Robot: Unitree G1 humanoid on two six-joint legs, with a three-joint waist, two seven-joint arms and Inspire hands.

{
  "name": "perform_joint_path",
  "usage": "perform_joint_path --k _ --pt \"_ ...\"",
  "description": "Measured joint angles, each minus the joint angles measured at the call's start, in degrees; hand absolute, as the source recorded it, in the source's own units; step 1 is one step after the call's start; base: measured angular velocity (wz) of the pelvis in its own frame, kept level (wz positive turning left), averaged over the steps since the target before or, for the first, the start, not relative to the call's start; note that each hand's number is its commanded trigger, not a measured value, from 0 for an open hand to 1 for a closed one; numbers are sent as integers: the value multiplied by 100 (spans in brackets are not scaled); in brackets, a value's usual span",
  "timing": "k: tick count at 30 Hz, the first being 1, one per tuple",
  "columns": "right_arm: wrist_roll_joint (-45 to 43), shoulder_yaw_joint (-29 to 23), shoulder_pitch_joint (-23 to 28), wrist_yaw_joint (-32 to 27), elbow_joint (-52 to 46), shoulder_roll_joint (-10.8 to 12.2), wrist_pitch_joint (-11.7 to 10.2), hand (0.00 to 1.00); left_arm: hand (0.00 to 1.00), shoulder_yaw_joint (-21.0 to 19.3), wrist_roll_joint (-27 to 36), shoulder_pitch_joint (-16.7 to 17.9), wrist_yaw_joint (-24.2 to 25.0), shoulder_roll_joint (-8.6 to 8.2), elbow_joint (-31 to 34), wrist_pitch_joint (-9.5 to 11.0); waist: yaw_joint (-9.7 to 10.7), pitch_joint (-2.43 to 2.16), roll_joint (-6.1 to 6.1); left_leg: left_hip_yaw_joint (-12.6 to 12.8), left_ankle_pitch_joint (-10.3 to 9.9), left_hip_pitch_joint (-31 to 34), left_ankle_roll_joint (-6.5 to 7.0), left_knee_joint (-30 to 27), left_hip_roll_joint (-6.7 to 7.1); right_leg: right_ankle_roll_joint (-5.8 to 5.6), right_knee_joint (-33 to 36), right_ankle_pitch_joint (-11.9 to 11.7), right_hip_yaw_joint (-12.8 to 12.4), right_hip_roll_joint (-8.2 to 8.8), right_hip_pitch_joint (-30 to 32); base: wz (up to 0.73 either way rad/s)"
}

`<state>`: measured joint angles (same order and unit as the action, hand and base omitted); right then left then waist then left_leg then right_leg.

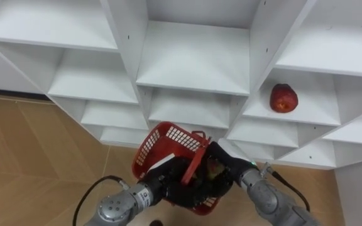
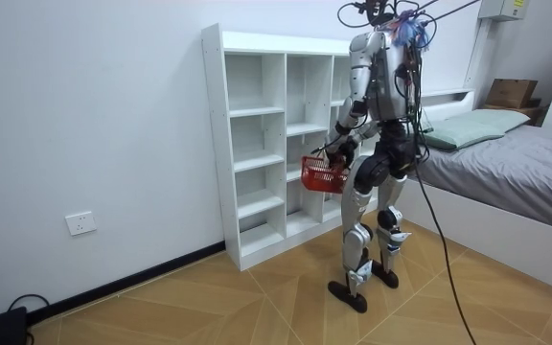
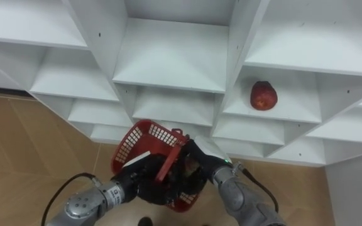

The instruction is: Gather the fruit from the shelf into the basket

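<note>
In the left eye view the white closet (image 1: 193, 63) fans out ahead of me, with the wood floor (image 1: 36, 144) on the near left. One red apple (image 1: 283, 98) sits alone on a shelf in the right column, far from me and well apart from both my hands. My left hand (image 1: 168, 180) is low and near, its dark fingers curled round the handle of the red basket (image 1: 162, 141). My right hand (image 1: 226, 164) lies over the basket's right rim with the fingers reaching down inside. Whether they are clasped on something I cannot tell. A brownish lump (image 1: 211, 169) shows there, perhaps a fruit.

In the room view I stand upright, close against the closet, with the basket hanging at thigh height between me and the shelves. A bed (image 2: 516, 163) lies on the room view's right.

The right eye view shows the same: the apple up on the right, the basket tilted in my left hand.

I judge the apple to be light, firm and smooth-skinned. It would roll if nudged and bruise if pinched hard. I would come in from the front of its compartment, under the shelf above. I would wrap my fingers behind it with the thumb in front, across its widest part, and squeeze gently.
</note>
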<state>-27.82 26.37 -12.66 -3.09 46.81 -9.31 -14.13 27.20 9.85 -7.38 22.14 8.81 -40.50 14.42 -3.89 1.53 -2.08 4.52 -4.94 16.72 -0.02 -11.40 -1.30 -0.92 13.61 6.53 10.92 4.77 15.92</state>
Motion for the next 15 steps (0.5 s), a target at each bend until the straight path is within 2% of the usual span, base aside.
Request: perform_joint_path --k 8,15 --pt "15 66 -85 73 -15 -4 -1 0 100 3 184 -102 11 -33 3 1 -5 4 -3 4 0 -5 0 13 0 0 0 0 3 2 -2 0" --pt "10 122 -77 86 4 -15 -1 0 100 2 182 -102 12 -31 3 1 -1 44 0 1 0 -6 0 12 -2 0 -2 0 4 0 -8 0"
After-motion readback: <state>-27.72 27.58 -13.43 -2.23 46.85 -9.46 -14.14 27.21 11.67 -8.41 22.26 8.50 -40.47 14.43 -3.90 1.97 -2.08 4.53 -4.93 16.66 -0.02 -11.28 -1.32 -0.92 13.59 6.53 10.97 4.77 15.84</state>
